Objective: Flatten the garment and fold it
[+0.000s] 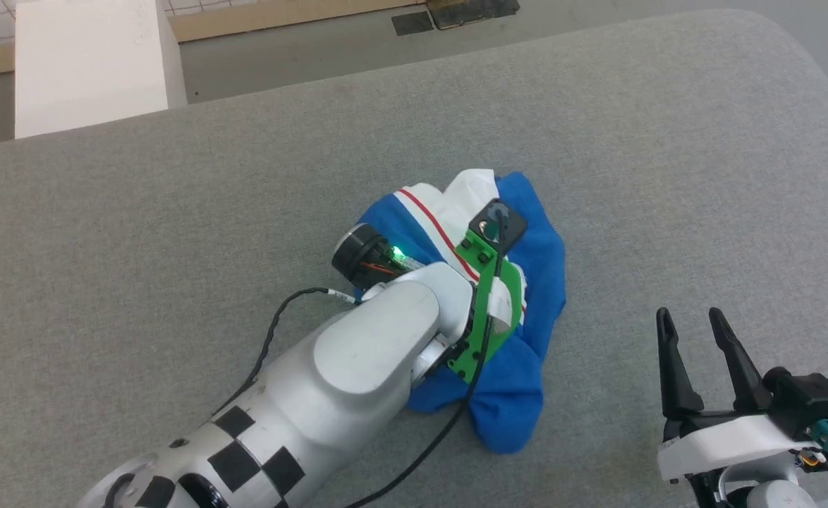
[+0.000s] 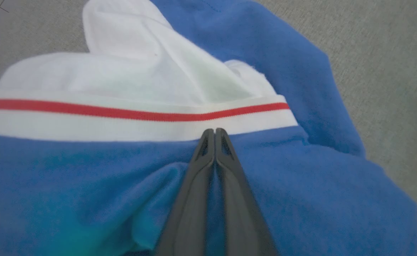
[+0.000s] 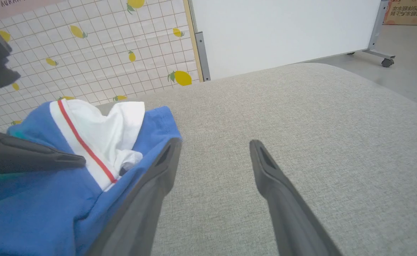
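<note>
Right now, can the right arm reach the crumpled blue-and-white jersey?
Probably yes: the open right tool sits beside the crumpled royal-blue and white jersey, only bare grey fabric surface between; the left tool grips farther in.

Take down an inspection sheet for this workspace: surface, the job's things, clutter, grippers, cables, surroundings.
Surface: grey fabric pad, smooth.
Job's things: garment crumpled in a heap, not yet flattened; red-striped trim on top.
Clutter: nothing seen.
Grippers: left gripper shut, apparently pinching blue cloth just below the trim; right gripper open, beside the heap, holding nothing.
Cables: black cable loops off the left forearm over the pad.
Surroundings: lemon-print wall, white wheeled panel, white block beyond the pad.
</note>
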Tool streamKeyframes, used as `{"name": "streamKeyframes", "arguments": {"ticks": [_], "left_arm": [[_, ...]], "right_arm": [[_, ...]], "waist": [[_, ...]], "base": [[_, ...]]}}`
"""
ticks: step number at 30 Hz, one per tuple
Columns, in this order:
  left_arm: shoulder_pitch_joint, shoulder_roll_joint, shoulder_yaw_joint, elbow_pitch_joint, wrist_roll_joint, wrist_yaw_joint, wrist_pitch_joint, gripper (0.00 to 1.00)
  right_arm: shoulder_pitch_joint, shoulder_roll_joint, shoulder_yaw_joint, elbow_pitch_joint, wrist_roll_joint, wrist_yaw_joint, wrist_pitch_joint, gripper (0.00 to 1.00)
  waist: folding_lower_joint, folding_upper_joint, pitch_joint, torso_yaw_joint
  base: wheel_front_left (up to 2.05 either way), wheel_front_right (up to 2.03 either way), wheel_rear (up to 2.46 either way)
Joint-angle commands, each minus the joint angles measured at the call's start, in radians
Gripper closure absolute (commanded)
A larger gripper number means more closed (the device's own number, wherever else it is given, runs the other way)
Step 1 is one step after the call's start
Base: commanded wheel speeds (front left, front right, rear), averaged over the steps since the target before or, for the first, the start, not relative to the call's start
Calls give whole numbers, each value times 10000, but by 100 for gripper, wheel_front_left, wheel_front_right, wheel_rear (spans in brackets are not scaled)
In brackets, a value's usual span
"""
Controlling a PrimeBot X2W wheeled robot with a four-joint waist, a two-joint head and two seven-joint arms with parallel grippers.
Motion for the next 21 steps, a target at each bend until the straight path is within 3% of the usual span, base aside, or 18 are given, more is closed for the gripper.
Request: {"name": "streamKeyframes", "arguments": {"ticks": [1, 5, 10, 11, 13, 16, 21], "left_arm": [[-111, 68, -42, -27, -40, -64, 59, 100], [-126, 136, -116, -210, 39, -129, -181, 100], [-256, 183, 206, -593, 242, 158, -1510, 100], [-296, 262, 672, -901, 263, 485, -2612, 100], [-230, 400, 1034, -1165, 219, 745, -3266, 100], [137, 796, 1597, -1639, 10, 1158, -3906, 100], [1793, 2122, 2652, -2809, -565, 2243, -4412, 100]], "right_arm": [[-174, 7, 33, 22, 47, -15, -80, 0], [-193, 7, 14, 39, 4, -15, -84, 0], [-135, 7, -46, 28, -29, -15, -86, 0], [-75, 7, -124, 14, -58, -15, -87, 0], [-7, 7, -211, -1, -101, -15, -88, 0], [122, 7, -320, -57, -150, -15, -88, 0], [351, 7, -438, -171, -172, -15, -86, 0]], "waist": [[-1, 50, -72, 82], [-1, 50, -202, 216], [-1, 50, -376, 440], [-1, 50, -552, 633], [-1, 50, -698, 791], [-1, 50, -924, 1035], [-1, 50, -1249, 1517]], "base": [[0, 0, 0], [0, 0, 0], [0, 0, 0], [0, 0, 0], [0, 0, 0], [0, 0, 0], [0, 0, 0]]}}
